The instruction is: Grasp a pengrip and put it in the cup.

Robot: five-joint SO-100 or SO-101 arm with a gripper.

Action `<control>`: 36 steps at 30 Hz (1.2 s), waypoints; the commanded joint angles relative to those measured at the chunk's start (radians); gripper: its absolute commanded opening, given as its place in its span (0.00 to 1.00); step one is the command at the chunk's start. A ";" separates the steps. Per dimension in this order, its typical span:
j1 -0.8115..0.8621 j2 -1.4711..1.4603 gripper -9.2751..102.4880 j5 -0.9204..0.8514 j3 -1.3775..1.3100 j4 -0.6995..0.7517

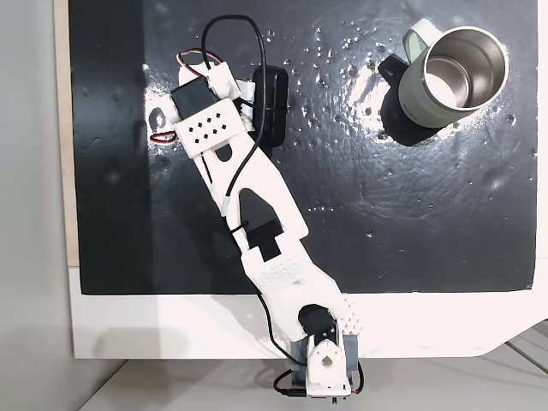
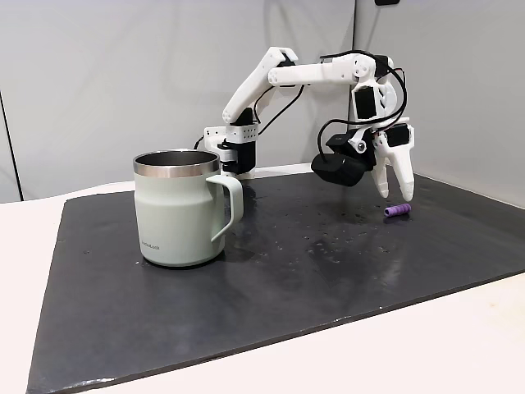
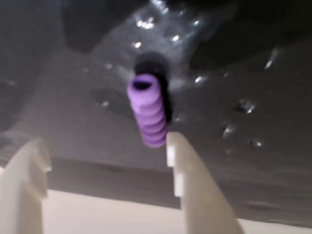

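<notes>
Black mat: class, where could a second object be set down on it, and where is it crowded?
Bare stretches of the black mat: in front of the sage-green steel-lined mug, and between mug and purple ribbed pengrip. Crowded: around the pengrip, under the white open gripper.

A black mat [image 1: 411, 214] covers most of a white surface [image 1: 171, 330], its glossy skin dotted with bright glints (light falling from above). In a fixed view a plain pale grey wall [image 2: 123, 74] fills the upper frame, a vertical seam right of centre.
</notes>
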 commanded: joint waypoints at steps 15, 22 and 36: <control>-0.014 -0.101 0.25 0.008 -0.084 -0.110; -0.032 -0.126 0.23 0.008 -0.103 -0.133; -0.048 -0.141 0.09 -0.017 -0.124 -0.169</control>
